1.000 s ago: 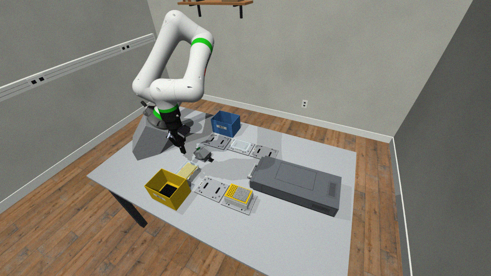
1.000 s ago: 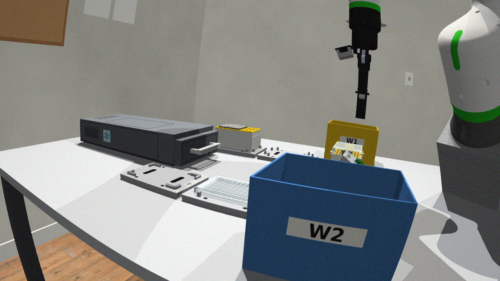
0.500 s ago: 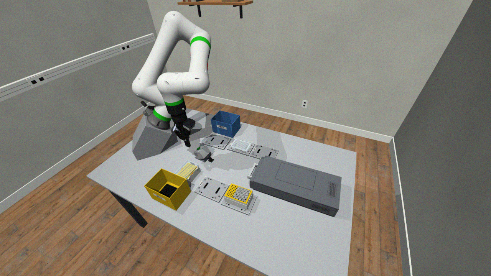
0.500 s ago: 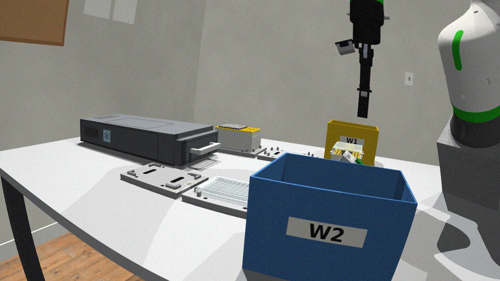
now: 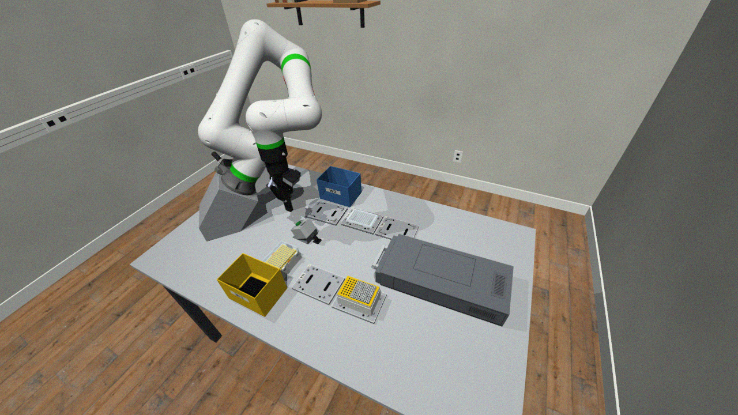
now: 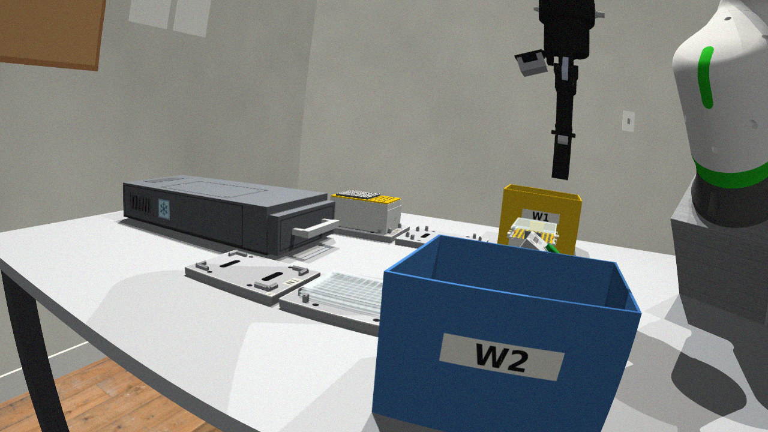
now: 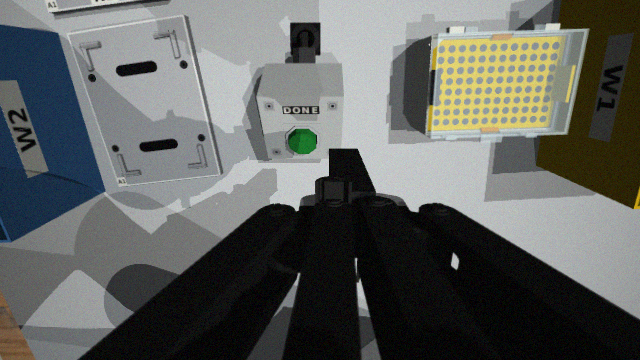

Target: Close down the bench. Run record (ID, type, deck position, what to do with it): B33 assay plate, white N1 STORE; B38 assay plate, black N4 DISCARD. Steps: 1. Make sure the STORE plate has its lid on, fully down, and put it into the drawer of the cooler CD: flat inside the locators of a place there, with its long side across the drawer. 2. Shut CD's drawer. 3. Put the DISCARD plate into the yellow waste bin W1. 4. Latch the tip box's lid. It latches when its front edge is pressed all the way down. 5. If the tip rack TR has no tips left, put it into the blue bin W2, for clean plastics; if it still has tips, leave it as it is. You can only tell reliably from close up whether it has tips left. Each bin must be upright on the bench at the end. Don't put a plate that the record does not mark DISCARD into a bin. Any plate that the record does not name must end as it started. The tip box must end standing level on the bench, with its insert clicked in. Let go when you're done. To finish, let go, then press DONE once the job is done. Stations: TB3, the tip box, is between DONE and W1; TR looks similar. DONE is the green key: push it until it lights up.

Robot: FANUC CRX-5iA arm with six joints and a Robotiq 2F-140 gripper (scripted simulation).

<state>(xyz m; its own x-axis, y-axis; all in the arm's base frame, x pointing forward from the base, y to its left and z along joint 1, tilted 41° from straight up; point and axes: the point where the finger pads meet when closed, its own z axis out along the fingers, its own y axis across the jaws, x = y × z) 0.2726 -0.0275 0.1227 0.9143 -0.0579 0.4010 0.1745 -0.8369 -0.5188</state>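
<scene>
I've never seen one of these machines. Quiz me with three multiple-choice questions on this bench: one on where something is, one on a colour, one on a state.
1. Where does the black plate lie?
A. In the yellow bin
B. In the blue bin
C. On the cooler

2. What colour is the key on the DONE box?
A. Red
B. Green
C. Blue

3. How does the gripper stand?
A. Wide open
B. Shut on a plate
C. Shut, holding nothing

Answers:
1. A: the black plate rests inside the yellow bin.
2. B: the wrist view shows a green key on the DONE box.
3. C: the gripper hangs above the bench, fingers together, with nothing between them.
</scene>
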